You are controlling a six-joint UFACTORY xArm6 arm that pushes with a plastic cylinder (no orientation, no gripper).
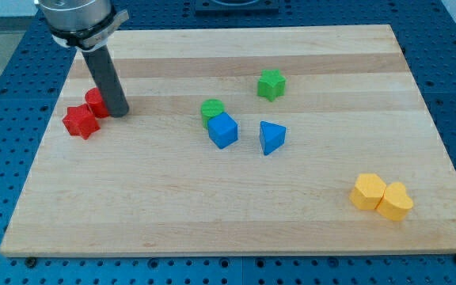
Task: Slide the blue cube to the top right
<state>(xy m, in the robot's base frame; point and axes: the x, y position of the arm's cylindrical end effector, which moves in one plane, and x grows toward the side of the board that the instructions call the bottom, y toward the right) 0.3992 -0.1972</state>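
Progress appeared nil: the blue cube sat near the tabletop centre, touching the green cylinder at its 11 o'clock, while my tip, carrying no claw, stood far off at 9 o'clock against the red blocks.

On my wooden counter I see two red blocks touching at the view's left, a green cylinder, a green star-like block, a blue wedge, and two touching yellow blocks at bottom right.
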